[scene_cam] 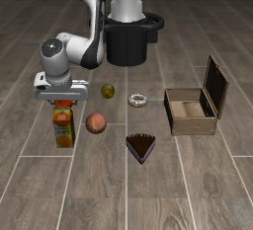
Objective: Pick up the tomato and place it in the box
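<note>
One tomato (96, 123) is lying on the floor, well apart from the box (193, 113). The claw (63, 102) is hanging over the tomato behind a carton (64, 127), and I cannot tell its grip. It should be closing on the tomato before lifting.

Cut-off arm, a partly hidden tomato, two tiny unknowns.
The arm (99, 7) runs off the edge at 12 o'clock. At 9 o'clock the orange carton hides part of the tomato under the gripper. Near centre, the greenish ball (107, 91) and pale ring (138, 100) are too small to identify. At 3 o'clock the box (195, 125) hides part of its own floor.
</note>
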